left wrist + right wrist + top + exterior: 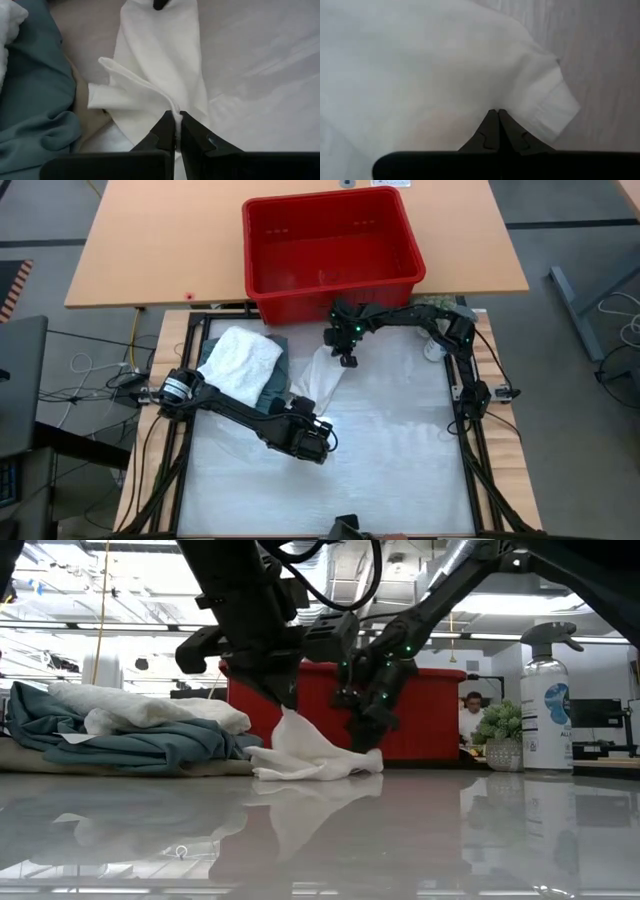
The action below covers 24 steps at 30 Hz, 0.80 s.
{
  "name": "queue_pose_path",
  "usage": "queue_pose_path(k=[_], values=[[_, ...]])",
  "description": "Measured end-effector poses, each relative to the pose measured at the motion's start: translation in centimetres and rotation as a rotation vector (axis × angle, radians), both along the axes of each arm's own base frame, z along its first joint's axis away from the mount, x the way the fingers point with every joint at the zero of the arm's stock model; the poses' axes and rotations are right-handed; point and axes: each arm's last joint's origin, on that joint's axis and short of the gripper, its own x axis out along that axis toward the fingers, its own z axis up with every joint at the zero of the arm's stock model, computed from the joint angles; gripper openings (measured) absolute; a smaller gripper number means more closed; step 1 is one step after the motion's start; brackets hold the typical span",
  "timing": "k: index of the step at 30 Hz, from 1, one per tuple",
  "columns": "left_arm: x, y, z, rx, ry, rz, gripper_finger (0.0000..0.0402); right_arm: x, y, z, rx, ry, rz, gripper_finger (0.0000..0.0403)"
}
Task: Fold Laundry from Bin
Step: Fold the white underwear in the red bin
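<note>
A white cloth point(322, 375) lies stretched on the table between my two grippers. My left gripper point(177, 114) is shut on its near end, which stands up as a peak point(290, 720). My right gripper point(497, 111) is shut, its tips down on the far end point(368, 752). To the left, a white towel-like piece point(245, 358) lies on a dark teal garment point(278, 375), with a strip of beige cloth point(80, 107) at the pile's edge. The red bin point(335, 288) stands beyond the table's far edge. My left gripper pinches a raised fold of the white cloth point(175, 106) between its two fingers, near the cloth's near end. The fingers slant down from the near left. That end is lifted into a peak, and the other parts of the cloth lie on the table. My right gripper sets its shut fingertips point(490, 122) on the white cloth's far end point(495, 102), slanting down from above. No cloth shows between the fingers. The cloth under them lies flat on the table.
A spray bottle point(548, 705) and a small plant point(503, 730) stand at the table's far right. The pile of laundry takes up the far left. The near half of the white table top point(330, 480) is bare. A person point(472, 712) sits in the room behind.
</note>
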Motion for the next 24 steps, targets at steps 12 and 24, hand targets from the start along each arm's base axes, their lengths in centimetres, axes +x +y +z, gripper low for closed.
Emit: queue_pose_path(k=[12, 24], values=[[-0.4, 1.1, -0.3, -0.096, 0.203, -0.093, 0.0115, -0.3, 0.5, -0.8, 0.002, 0.017, 0.004, 0.0014], [-7.0, 1.4, 4.5, 0.099, 0.132, 0.334, 0.0173, -0.4, 0.5, -0.9, 0.006, 0.028, 0.007, 0.0014]])
